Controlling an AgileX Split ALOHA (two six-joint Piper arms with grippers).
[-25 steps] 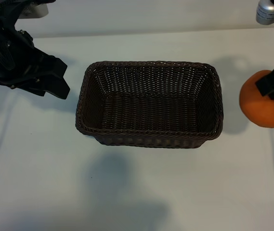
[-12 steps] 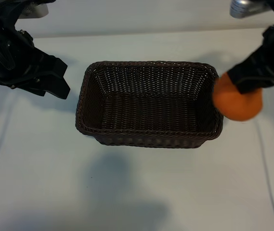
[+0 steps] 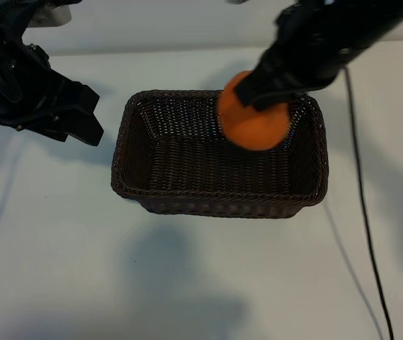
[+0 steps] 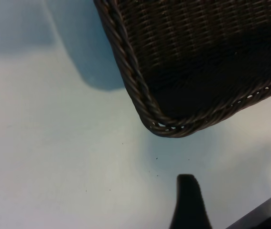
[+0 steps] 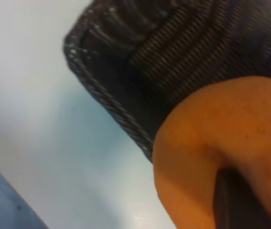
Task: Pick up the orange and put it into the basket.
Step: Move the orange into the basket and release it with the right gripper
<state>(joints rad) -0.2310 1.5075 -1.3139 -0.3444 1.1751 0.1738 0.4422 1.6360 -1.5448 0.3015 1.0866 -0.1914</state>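
Note:
The orange (image 3: pixel 256 125) hangs in the air over the far right part of the dark brown wicker basket (image 3: pixel 134 185), with my right gripper (image 3: pixel 266 93) shut on it from above. In the right wrist view the orange (image 5: pixel 206 148) fills the near field, one dark finger (image 5: pixel 233 200) pressed into it, and the basket (image 5: pixel 125 71) lies beyond. My left gripper (image 3: pixel 81 120) is parked open off the basket's left side. Its wrist view shows one fingertip (image 4: pixel 188 191) over bare table near a basket (image 4: pixel 147 107) corner.
The basket sits mid-table on a white surface (image 3: pixel 59 248). A black cable (image 3: pixel 362 212) hangs above the table on the right, from the right arm toward the front edge. Shadows fall on the table in front of the basket.
The right arm has carried the orange from the table's right side leftward, to above the basket's right part. The left arm has stayed still.

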